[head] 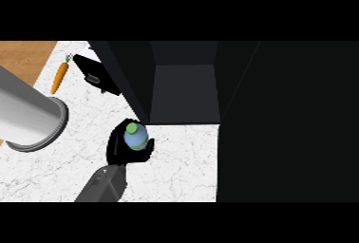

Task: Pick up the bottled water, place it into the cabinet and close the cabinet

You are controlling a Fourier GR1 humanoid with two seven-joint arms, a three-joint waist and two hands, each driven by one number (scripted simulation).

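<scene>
The bottled water (136, 137) is seen from above, with a pale blue body and a green cap. My left hand (118, 148) is shut on it, black fingers curled round its sides, its grey forearm coming up from the lower edge. The bottle is held just left of the front left corner of the dark cabinet (186, 90), outside the opening. The cabinet stands open, showing a grey inner floor. A wide dark door panel (288, 123) fills the right side. My right hand does not show.
A tall grey cylinder (28, 118) stands on the white marble counter (175, 161) at the left. An orange carrot (60, 78) lies at the upper left, beside a flat black object (95, 73). A wooden surface (24, 52) borders the counter's far left.
</scene>
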